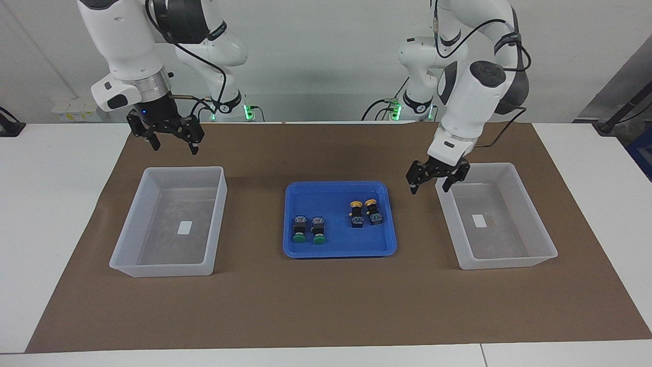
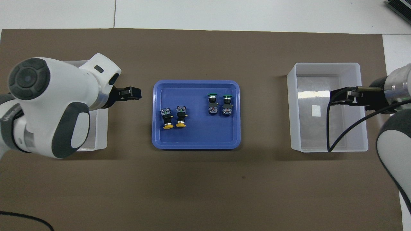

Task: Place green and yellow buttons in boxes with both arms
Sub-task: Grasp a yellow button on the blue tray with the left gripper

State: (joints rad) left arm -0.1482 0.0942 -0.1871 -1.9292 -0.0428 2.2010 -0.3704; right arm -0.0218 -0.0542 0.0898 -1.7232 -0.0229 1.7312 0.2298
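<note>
Meanwhile buttons point(image 1: 336, 223) in tray point(image 1: 338, 251), apart from both grippers' fingers point(image 1: 413, 187).

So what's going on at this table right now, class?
Nothing has been picked up yet. Two green buttons and two yellow buttons lie in the blue tray between two boxes, one at the right arm's end and one at the left arm's end. The left claw, open, hangs over the mat between its box and the tray. The right claw, open, waits raised over its box.
</note>
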